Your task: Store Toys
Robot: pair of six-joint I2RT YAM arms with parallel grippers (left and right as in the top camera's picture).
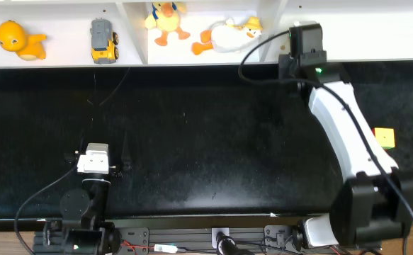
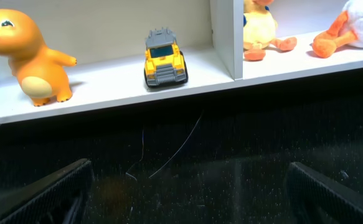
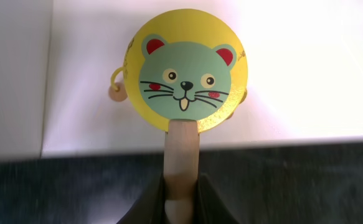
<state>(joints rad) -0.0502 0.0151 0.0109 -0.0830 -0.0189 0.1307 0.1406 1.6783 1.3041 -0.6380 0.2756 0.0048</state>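
Observation:
A yellow rattle drum (image 3: 184, 78) with a green cat face and a wooden handle (image 3: 181, 152) is over the white shelf floor (image 3: 306, 93). My right gripper (image 3: 181, 202) is shut on the handle's end, at the shelf's front edge. From above, that gripper (image 1: 302, 44) is at the right compartment of the shelf (image 1: 64, 62). I cannot tell whether the drum rests on the shelf. My left gripper (image 2: 187, 193) stands open and empty well above the black mat, near its base (image 1: 94, 159).
The shelf holds an orange figure (image 1: 20, 39), a yellow truck (image 1: 104, 40), a yellow plush duck (image 1: 166, 21) and a white plush duck (image 1: 227, 35), with dividers between compartments. A small yellow cube (image 1: 384, 137) lies on the black mat (image 1: 213, 134) at the right.

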